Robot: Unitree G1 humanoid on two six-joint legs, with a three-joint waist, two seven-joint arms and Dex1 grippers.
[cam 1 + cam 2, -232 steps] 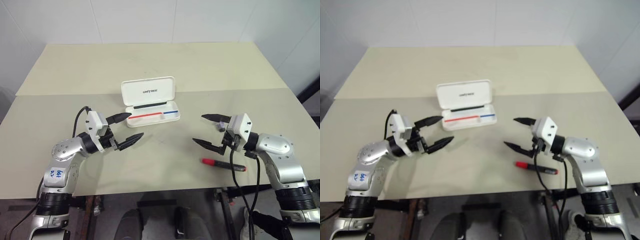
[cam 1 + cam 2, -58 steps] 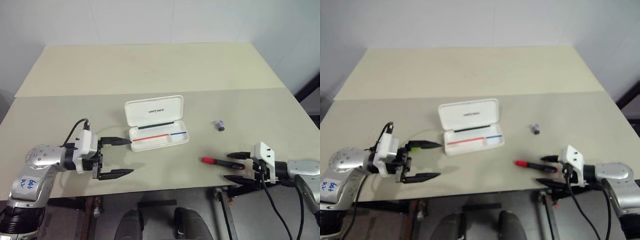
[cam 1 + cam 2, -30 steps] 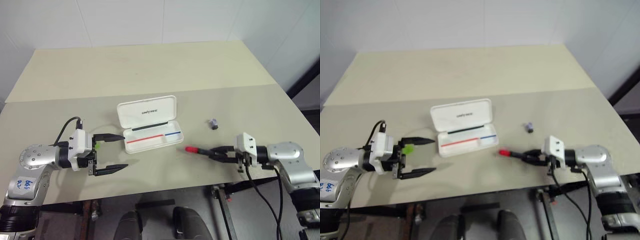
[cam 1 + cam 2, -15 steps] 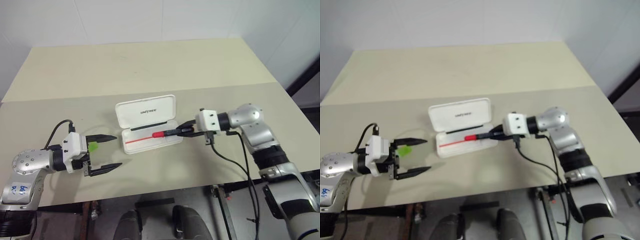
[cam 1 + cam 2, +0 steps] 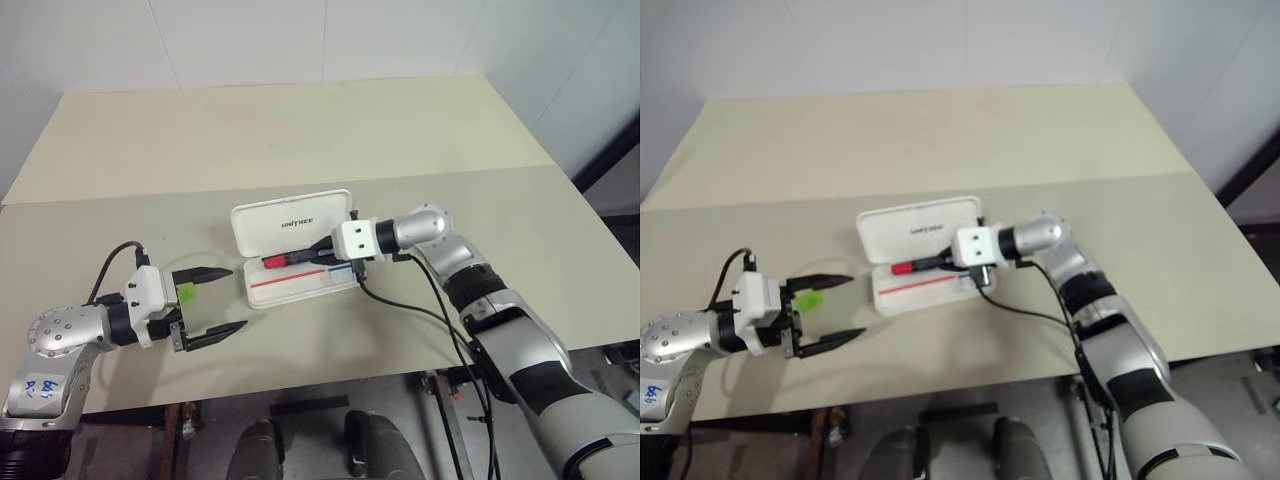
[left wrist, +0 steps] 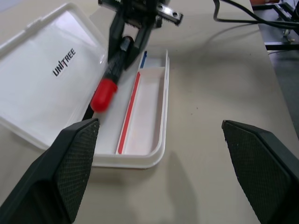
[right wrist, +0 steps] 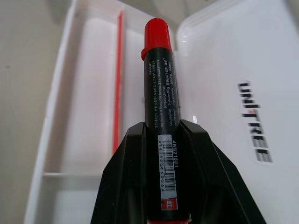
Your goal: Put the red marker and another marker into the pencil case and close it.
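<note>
Left eye view: we are seeing the right gripper (image 5: 318,252) reaching in from the right over the white hard-plastic hinged pencil case (image 5: 300,248), which is lying open on the pale beige table (image 5: 300,130) with its lid tipped back. The fingers are pinched tight on the slim red marker with the black barrel (image 5: 290,259), holding it roughly level and along the tray, we judge so that it can be let go lengthwise into the trough. The left gripper (image 5: 206,302) is hanging near the table's front edge, just left of the case, its fingers spread wide and gripping nothing; a slim light green marker (image 5: 185,292) is peeking out beside its upper finger.

Right eye view: same layout. The red cap is showing at the hinge side of the tray, near the foot of the lid, not yet resting inside.

Left wrist view: we are looking between the two wide-apart black fingers (image 6: 56,172) straight at the open case. The marker is hovering above the tray's floor, tilted, cap end lower.

Right wrist view: both fingers (image 7: 124,186) are clamping the black barrel, cap pointing along the tray beside the printed red stripe (image 7: 117,84). We judge the drop to be close; the lid is open.
</note>
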